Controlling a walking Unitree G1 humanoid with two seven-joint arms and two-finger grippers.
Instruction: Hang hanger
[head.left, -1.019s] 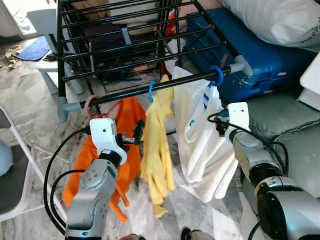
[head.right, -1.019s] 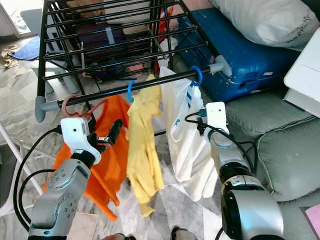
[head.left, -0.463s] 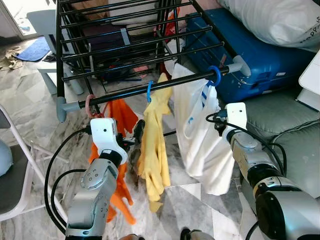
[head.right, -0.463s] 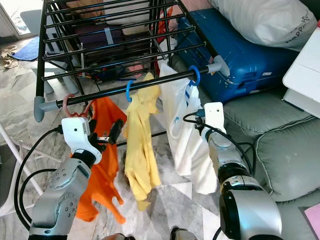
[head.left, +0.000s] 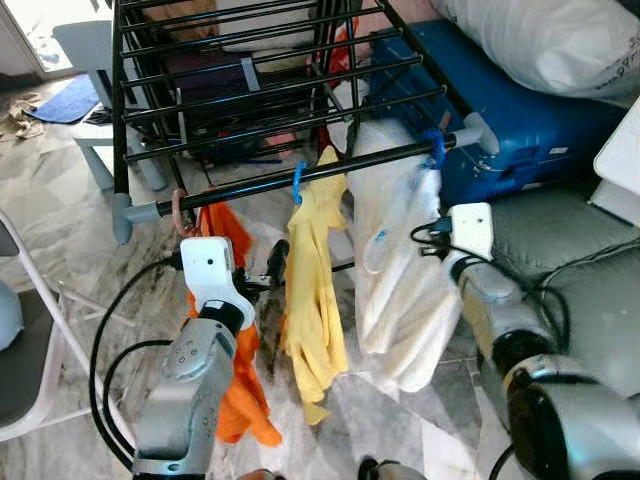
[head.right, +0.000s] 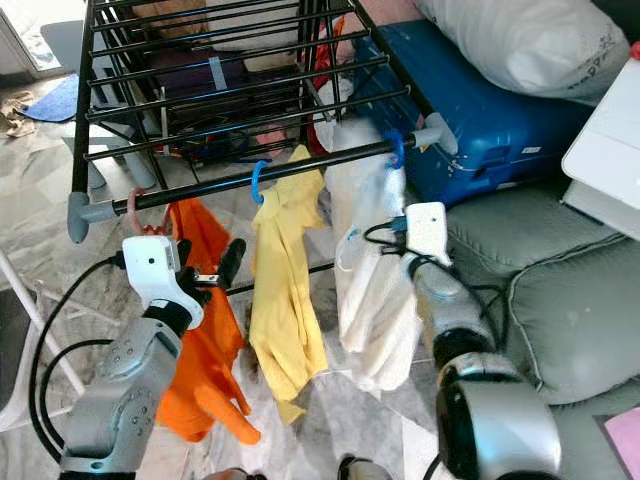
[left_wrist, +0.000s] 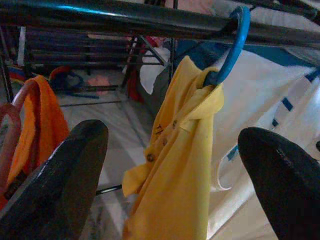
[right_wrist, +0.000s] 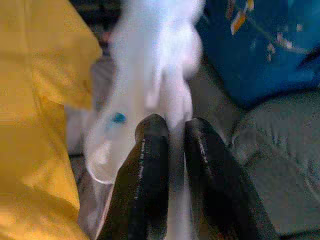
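Garments hang in a row from the rack's front rail (head.left: 300, 180): an orange garment (head.left: 228, 300) on a pink hanger (head.left: 180, 212), a yellow shirt (head.left: 312, 290) on a light blue hanger (head.left: 300, 180), and a white garment (head.left: 400, 290) on a blue hanger (head.left: 434, 148). Our right end effector (right_wrist: 170, 150) has its fingers nearly closed with a fold of the white cloth between them. Our left end effector (left_wrist: 165, 165) hangs spread wide before the yellow shirt, holding nothing. We judge the cloth soft, light and prone to swing and slip; the stiff hanger hook or neck looks like the surer place to grip.
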